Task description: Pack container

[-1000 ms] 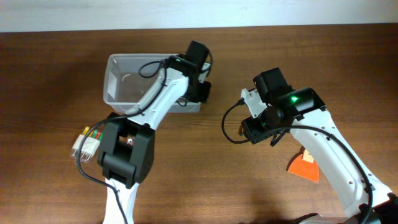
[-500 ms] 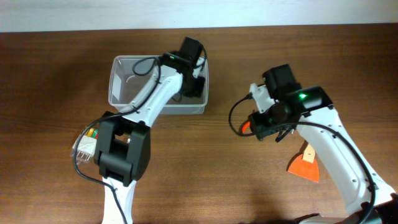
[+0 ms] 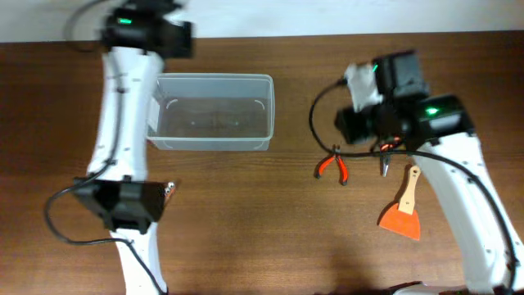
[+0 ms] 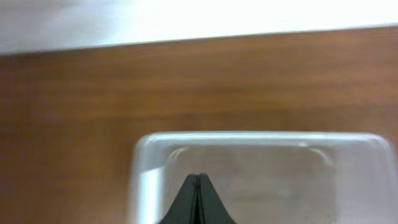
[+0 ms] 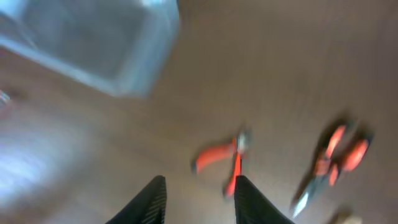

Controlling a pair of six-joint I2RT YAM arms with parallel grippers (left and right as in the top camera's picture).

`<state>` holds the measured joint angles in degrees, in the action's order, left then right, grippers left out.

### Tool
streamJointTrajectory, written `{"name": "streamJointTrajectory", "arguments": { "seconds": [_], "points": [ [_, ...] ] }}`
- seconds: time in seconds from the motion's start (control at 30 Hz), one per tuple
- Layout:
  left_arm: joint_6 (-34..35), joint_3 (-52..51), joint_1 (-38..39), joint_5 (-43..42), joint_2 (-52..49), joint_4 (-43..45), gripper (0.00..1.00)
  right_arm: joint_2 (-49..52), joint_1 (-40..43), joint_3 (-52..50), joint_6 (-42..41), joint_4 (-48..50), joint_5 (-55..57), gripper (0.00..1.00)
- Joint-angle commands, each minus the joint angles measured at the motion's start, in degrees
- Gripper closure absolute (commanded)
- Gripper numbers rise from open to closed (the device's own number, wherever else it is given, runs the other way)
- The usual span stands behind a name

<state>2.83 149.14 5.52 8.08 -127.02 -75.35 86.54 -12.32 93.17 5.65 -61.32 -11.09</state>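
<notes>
The container [image 3: 213, 123] is a clear plastic tub, empty, standing at the back left of the table. It also shows in the left wrist view [image 4: 261, 149] and, blurred, in the right wrist view [image 5: 93, 43]. My left gripper [image 4: 198, 186] is shut and empty, held above and back from the tub's left end, and shows at the far back left in the overhead view [image 3: 178, 37]. My right gripper [image 5: 199, 199] is open and empty, hovering high above the table, well clear of the red-handled pliers [image 5: 224, 158]. In the overhead view it sits to the right of the tub [image 3: 354, 129].
The red-handled pliers [image 3: 332, 166] lie on the table right of the tub. A second red-handled tool [image 3: 383, 160] lies partly under my right arm and also shows in the right wrist view [image 5: 333, 158]. An orange scraper [image 3: 401, 215] with a wooden handle lies at the front right.
My left arm has drawn away from the tub's right end and swung to the far back left. My right arm has moved back and up, uncovering the red pliers.
</notes>
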Motion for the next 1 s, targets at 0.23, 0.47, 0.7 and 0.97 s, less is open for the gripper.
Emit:
{"name": "streamJointTrajectory", "arguments": {
  "seconds": [0.23,0.47,0.7,0.97],
  "points": [
    [5.51,10.75,-17.42,1.22,0.79,-10.25,0.98,8.07,-6.97,17.16,2.45,-0.02,-9.07,0.96],
    [5.46,11.21,-21.11,1.27,0.83,-12.31,0.98,24.06,-10.88,22.80,8.48,-0.15,-16.96,0.96],
    [5.46,11.21,-21.18,1.22,0.83,-12.11,0.98,33.66,-13.35,23.63,11.41,2.45,-16.79,0.96],
    [5.44,11.21,-21.18,1.22,0.83,-12.02,0.98,40.17,-13.55,23.63,11.47,2.16,-16.46,0.96]
  ]
}}
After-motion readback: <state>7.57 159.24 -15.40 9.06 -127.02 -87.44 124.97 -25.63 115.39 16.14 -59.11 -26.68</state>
